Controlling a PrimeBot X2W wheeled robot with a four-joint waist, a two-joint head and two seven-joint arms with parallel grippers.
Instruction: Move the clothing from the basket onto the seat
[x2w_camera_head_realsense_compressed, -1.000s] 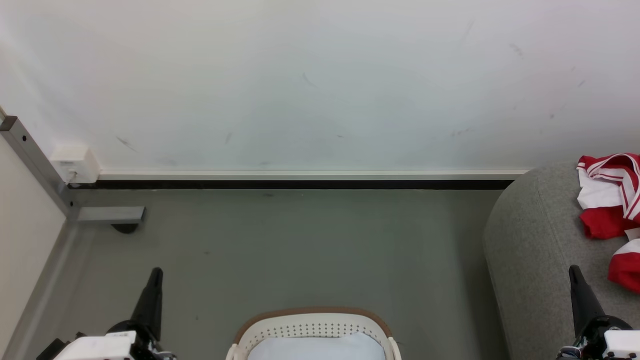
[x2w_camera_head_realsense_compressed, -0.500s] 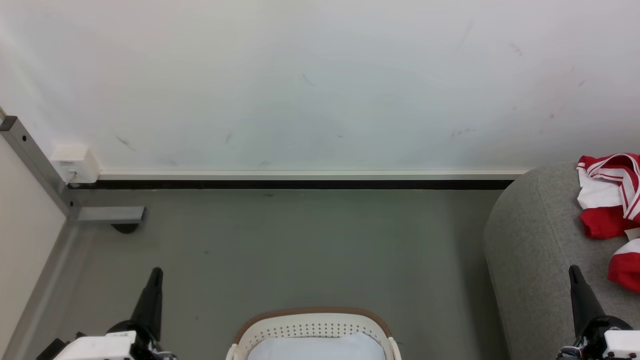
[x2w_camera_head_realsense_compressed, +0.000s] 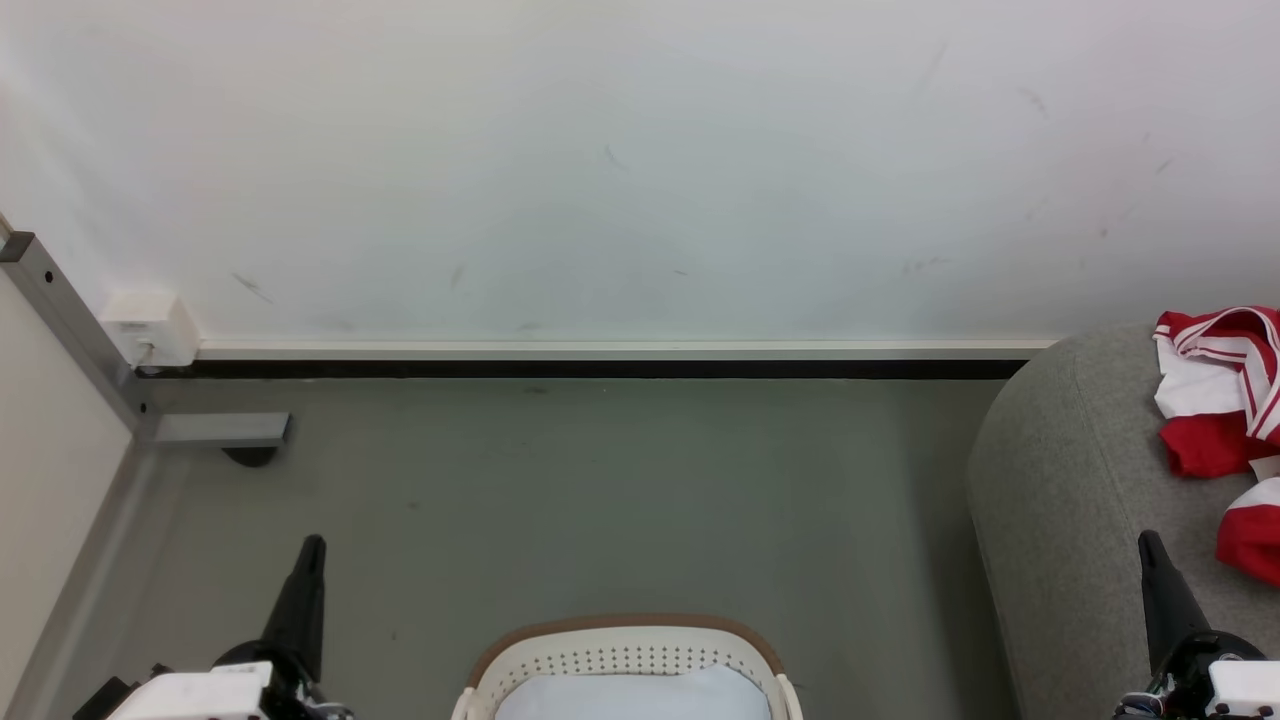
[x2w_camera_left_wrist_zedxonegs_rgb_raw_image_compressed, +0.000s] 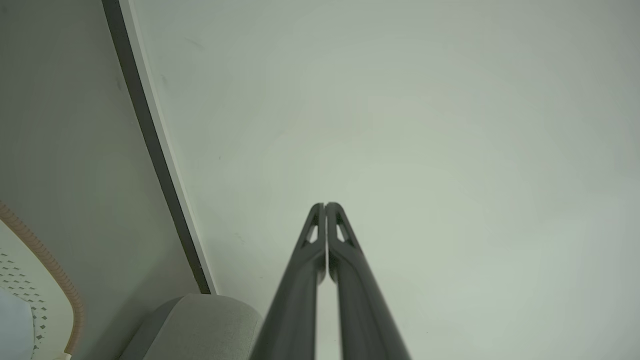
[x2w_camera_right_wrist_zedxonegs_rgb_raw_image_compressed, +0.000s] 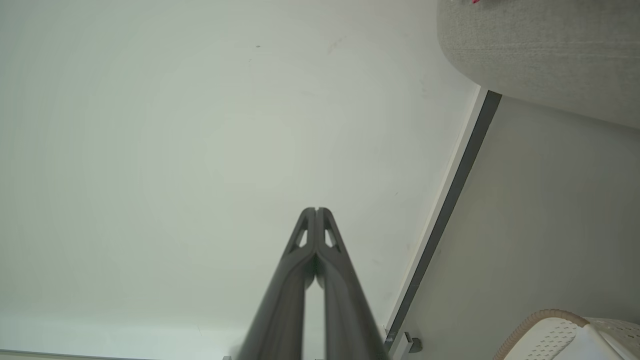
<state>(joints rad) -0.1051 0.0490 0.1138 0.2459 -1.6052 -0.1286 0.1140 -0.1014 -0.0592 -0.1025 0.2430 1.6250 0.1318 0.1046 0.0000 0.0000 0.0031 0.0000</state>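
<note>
Red clothing (x2w_camera_head_realsense_compressed: 1215, 395) with white panels and striped trim lies crumpled on the light grey seat (x2w_camera_head_realsense_compressed: 1070, 500) at the right edge of the head view. The cream perforated basket (x2w_camera_head_realsense_compressed: 625, 655) with a brown rim stands on the floor at bottom centre, holding only a pale white-blue lining cloth (x2w_camera_head_realsense_compressed: 630, 697). My left gripper (x2w_camera_head_realsense_compressed: 312, 548) points up at lower left, shut and empty, its fingertips pressed together in the left wrist view (x2w_camera_left_wrist_zedxonegs_rgb_raw_image_compressed: 325, 206). My right gripper (x2w_camera_head_realsense_compressed: 1147, 540) stands in front of the seat at lower right, also shut and empty (x2w_camera_right_wrist_zedxonegs_rgb_raw_image_compressed: 316, 210).
Grey floor (x2w_camera_head_realsense_compressed: 600, 490) stretches from the basket to a white wall (x2w_camera_head_realsense_compressed: 620, 170) with a dark skirting strip. A grey metal frame leg (x2w_camera_head_realsense_compressed: 215, 430) and a white wall box (x2w_camera_head_realsense_compressed: 150, 328) sit at the far left.
</note>
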